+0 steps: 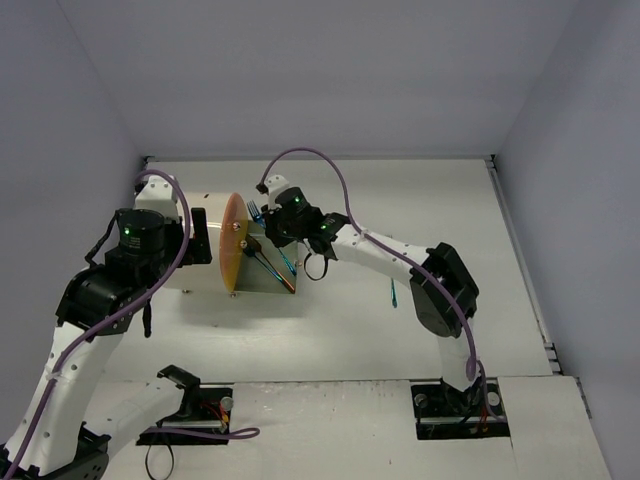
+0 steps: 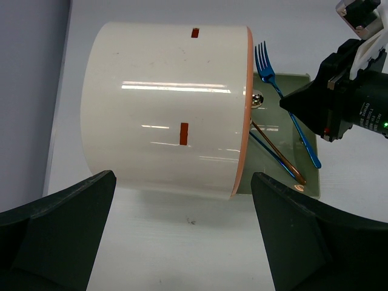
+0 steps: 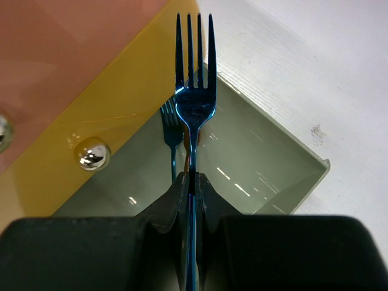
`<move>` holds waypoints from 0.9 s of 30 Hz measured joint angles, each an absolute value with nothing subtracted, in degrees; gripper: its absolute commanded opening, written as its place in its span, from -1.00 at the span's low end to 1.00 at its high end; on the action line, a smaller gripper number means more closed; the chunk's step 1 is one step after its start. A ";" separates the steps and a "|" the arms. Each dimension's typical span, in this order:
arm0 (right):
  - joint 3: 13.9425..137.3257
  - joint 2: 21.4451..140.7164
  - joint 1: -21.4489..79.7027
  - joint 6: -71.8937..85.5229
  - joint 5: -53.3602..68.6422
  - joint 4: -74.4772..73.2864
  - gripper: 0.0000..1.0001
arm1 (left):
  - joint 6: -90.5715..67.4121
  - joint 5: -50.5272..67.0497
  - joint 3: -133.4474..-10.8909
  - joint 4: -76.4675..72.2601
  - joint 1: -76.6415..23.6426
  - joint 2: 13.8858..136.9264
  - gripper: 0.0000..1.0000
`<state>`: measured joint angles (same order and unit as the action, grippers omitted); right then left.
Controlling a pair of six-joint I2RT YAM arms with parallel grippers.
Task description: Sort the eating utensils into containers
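My right claw [image 3: 193, 182] is pinched fully shut on the blue fork [image 3: 195, 91], tines forward, above the pulled-out drawer [image 3: 273, 163], so it should land beside the copper utensil [image 2: 279, 154] there. My left claw [image 2: 183, 176] gapes empty above the cabinet [image 2: 163, 103], perhaps to brace it, though I can't tell if it touches.

The drawer [image 2: 297, 82] pulled out in front of the cabinet [image 2: 163, 103] is crowded. Your right gripper [image 3: 193, 182] hangs over it, fingers pinching a blue fork [image 3: 195, 109], and two utensils [image 2: 276, 150] lie slanted inside. Your left arm [image 1: 130, 240] blocks the cabinet's rear end. Beyond the cabinet the surface [image 1: 400, 190] lies open, and one small blue utensil [image 1: 393, 293] lies well off its front.
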<state>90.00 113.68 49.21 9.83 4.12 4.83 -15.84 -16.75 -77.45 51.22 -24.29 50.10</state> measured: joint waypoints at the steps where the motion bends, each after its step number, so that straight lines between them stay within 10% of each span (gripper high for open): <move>1: 89.96 113.38 49.26 9.53 4.10 4.59 -1.00 | -15.84 -16.75 -77.45 51.22 -24.29 50.11 0.86; 27: 88.66 114.19 50.45 11.99 5.26 -1.63 -1.00 | -15.93 -16.73 -77.45 51.25 -24.29 49.75 0.86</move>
<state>88.66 114.19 50.45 11.99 5.26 -1.63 -15.93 -16.73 -77.45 51.25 -24.29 49.75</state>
